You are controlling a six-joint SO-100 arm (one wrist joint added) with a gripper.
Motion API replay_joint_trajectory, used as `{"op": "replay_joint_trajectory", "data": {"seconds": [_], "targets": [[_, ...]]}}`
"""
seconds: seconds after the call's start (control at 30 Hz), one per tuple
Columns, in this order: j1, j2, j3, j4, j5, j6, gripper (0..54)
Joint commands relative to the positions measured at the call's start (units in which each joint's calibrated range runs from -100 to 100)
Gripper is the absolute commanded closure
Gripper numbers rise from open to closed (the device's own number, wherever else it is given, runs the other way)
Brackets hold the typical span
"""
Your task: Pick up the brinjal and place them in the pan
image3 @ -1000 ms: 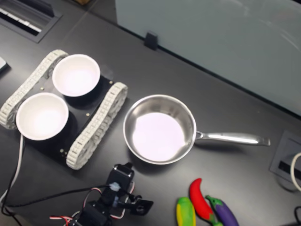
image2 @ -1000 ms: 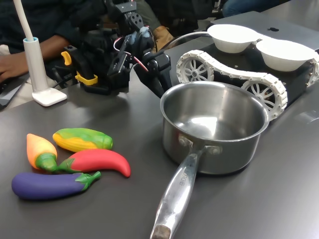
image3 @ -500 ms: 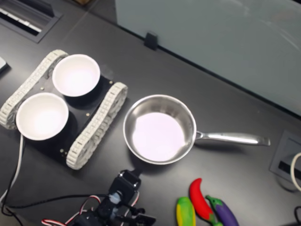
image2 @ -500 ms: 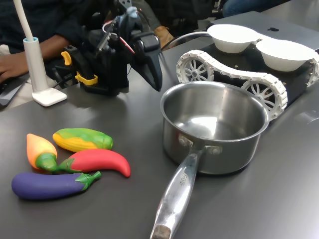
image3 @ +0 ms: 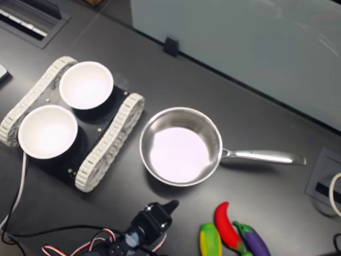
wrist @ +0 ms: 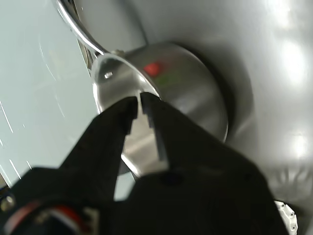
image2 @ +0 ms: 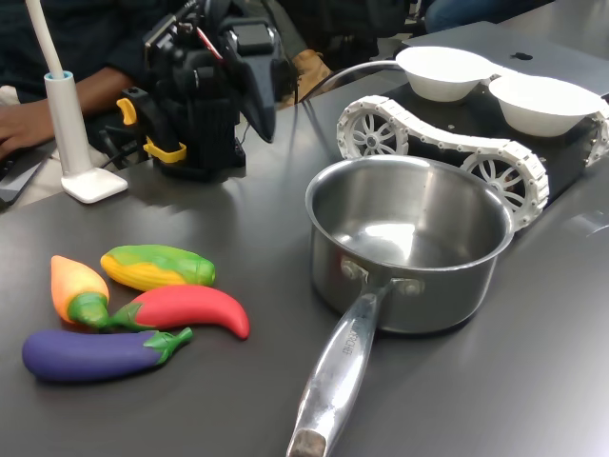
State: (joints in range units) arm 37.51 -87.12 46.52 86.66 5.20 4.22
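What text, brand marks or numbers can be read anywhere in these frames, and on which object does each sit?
None can be read.
Pan: in the first exterior view its handle carries a faint stamped mark, too blurred to read.
Grey slab behind the two white bowls: a small dark mark in the first exterior view, too small to make out.
Brinjal, the other toy vegetables and the tracked base: no lettering visible.

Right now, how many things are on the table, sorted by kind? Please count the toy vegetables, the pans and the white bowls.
Toy vegetables: 4 (brinjal, red chili, carrot, corn)
Pans: 1 (pan)
White bowls: 2 (one, the other)
Total: 7
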Motion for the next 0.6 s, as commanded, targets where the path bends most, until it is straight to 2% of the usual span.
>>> {"op": "replay_joint_trajectory", "data": {"seconds": [0.0, 0.17, 0.57], "targets": [[6.4, 5.1, -7.6, -2.3, -0.6, -0.1, 53.6], [12.6, 9.2, -10.3, -4.7, -1.1, -0.1, 53.6], [20.7, 21.7, -17.8, -9.2, -3.1, -0.4, 51.5]]}}
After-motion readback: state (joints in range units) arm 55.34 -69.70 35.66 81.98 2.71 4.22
